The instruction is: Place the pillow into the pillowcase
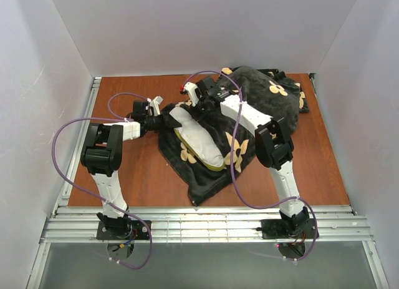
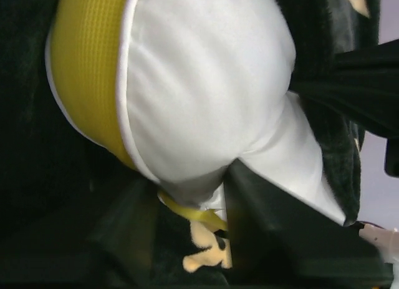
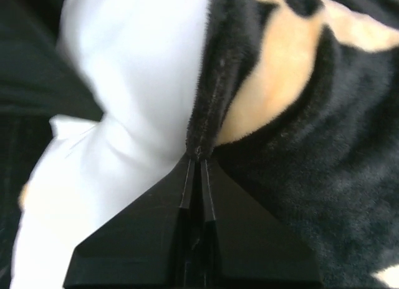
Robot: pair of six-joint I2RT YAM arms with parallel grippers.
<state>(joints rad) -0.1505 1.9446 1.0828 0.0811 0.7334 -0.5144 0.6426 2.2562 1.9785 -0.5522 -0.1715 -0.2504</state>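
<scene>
Right tool (image 3: 198,158) closed, pinching edge of black plush tan-flowered pillowcase (image 1: 265,98). Pillowcase rumpled on brown wooden worktop (image 1: 143,170); plump white pillow with yellow side band (image 1: 198,139) lies amid its folds, top face bare. Left tool (image 2: 193,205) clamps pillow corner, seen in left wrist and top views.

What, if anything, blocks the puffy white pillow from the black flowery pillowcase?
Nothing visible. The plump white pillow with its yellow band lies against the black plush flower-print pillowcase, and the right gripper pinches the case's edge right beside it.
</scene>
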